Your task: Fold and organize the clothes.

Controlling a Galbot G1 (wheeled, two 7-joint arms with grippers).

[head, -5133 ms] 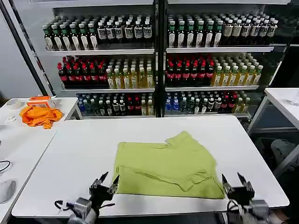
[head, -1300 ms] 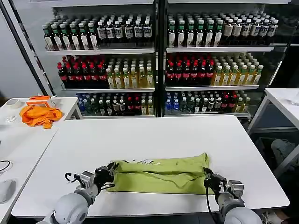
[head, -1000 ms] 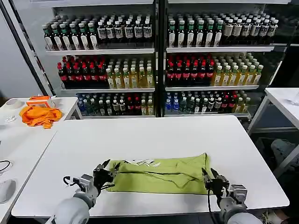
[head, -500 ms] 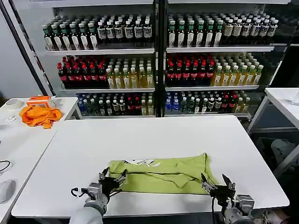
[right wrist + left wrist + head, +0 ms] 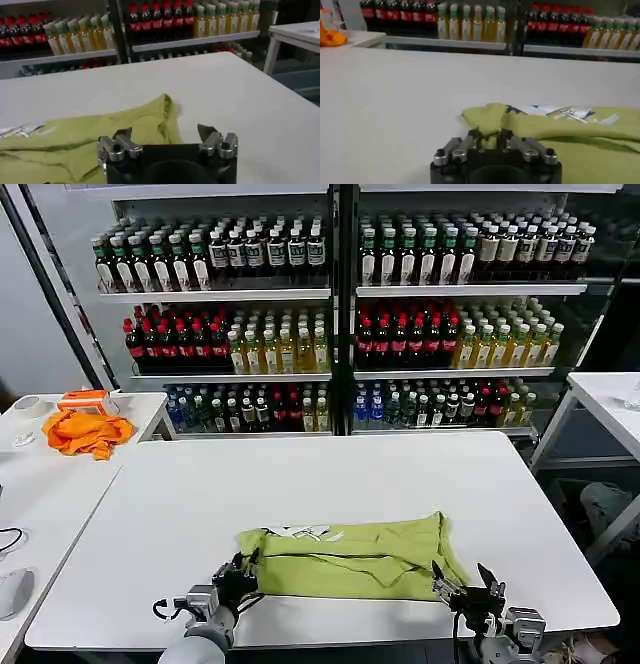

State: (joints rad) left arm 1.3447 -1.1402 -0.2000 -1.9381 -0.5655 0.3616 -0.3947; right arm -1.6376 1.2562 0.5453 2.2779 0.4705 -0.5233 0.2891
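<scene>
The lime-green T-shirt (image 5: 350, 556) lies folded into a long narrow band near the table's front edge, its white label patch (image 5: 305, 533) facing up on the far side. My left gripper (image 5: 240, 572) is at the band's left end. In the left wrist view the left gripper (image 5: 490, 137) has its fingers close together with a pinch of the T-shirt (image 5: 580, 135) between them. My right gripper (image 5: 468, 586) stands open just short of the band's right end. The right wrist view shows the right gripper (image 5: 164, 132) spread wide, the T-shirt (image 5: 100, 135) corner lying ahead of it untouched.
The white table (image 5: 300, 474) stretches bare behind the shirt. Shelves of bottles (image 5: 340, 314) stand beyond its far edge. A side table at the left carries an orange cloth (image 5: 85, 431). Another white table (image 5: 610, 399) stands at the right.
The shirt, spread flat five seconds ago, is now a narrow band. Both grippers opened and drew back toward the front edge. The left has since shut on the band's left end.
</scene>
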